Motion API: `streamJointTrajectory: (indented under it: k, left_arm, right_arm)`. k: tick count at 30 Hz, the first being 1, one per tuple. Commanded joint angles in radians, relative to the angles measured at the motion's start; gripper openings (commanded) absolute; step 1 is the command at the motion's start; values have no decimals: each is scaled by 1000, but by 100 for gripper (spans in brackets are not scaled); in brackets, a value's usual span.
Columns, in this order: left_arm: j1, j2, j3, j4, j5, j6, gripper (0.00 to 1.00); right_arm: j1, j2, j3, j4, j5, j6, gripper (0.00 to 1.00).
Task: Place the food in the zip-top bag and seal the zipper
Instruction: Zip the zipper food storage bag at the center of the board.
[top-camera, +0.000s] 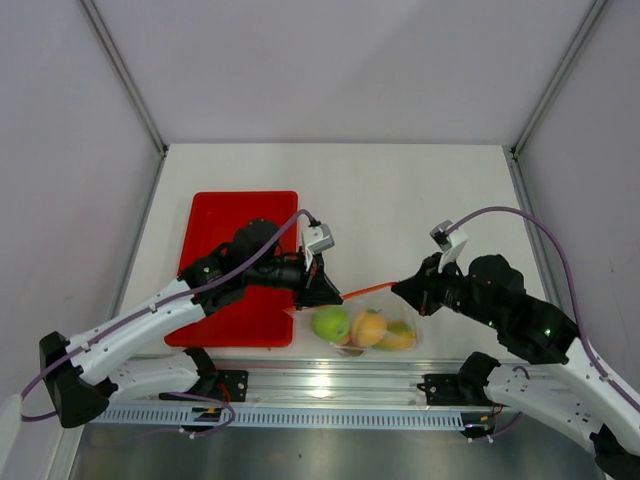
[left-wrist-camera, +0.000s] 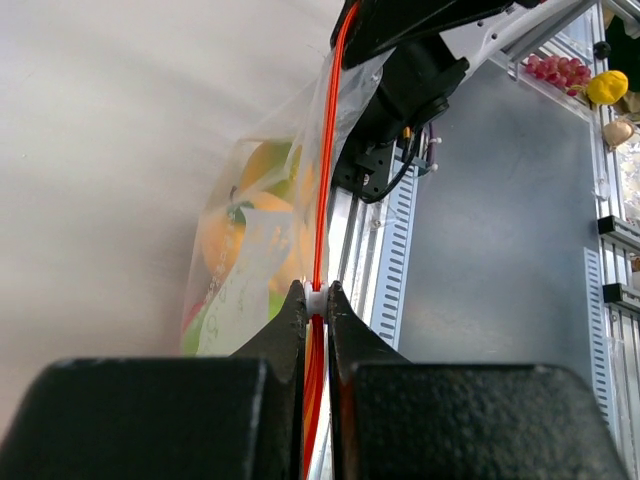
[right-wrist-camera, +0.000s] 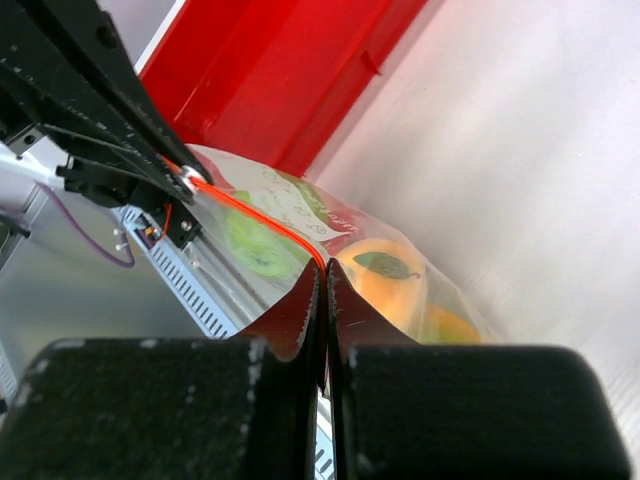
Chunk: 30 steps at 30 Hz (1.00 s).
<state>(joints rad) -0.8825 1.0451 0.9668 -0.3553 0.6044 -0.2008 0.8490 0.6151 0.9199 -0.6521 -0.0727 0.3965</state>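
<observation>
The zip-top bag (top-camera: 380, 312) lies at the table's near edge, between the two arms. Inside it are the food pieces: a green apple (top-camera: 330, 322), an orange ball (top-camera: 368, 328) and a yellowish fruit (top-camera: 398, 336). The zipper (top-camera: 365, 291) is stretched taut above them. My left gripper (top-camera: 325, 290) is shut partway along the zipper, with a small white slider (left-wrist-camera: 316, 298) pinched between the tips. My right gripper (top-camera: 402, 289) is shut on the right end, and the orange-red zipper (right-wrist-camera: 262, 222) runs straight into its tips (right-wrist-camera: 323, 272). The fruit shows through the clear bag (left-wrist-camera: 250, 250) in both wrist views.
The red tray (top-camera: 240, 215) lies left of the bag, partly under my left arm. An aluminium rail (top-camera: 330, 385) with the arm mounts runs along the near edge just below the bag. Grey walls enclose the table on three sides.
</observation>
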Motion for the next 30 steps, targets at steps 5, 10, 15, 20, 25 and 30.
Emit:
streamJointTrajectory:
  k: [5, 10, 15, 20, 25, 30]
  left_arm:
    - [22, -54, -25, -51, -26, 24, 1]
    - [33, -74, -36, -70, -35, 28, 1]
    - [48, -108, -53, -85, -46, 31, 1]
    - [68, -145, -72, -105, -57, 32, 1]
    - [83, -183, -100, -114, -69, 31, 1]
    - [97, -218, -119, -125, -81, 24, 0]
  right_arm:
    - [-7, -51, 0, -47, 149, 39, 0]
    - [-5, -71, 8, -66, 155, 35, 0]
    - [-5, -89, 19, -96, 172, 30, 0]
    - [-5, -113, 27, -122, 191, 28, 0]
    - [-5, -129, 40, -150, 214, 34, 0]
    - [-5, -133, 51, -164, 228, 31, 0]
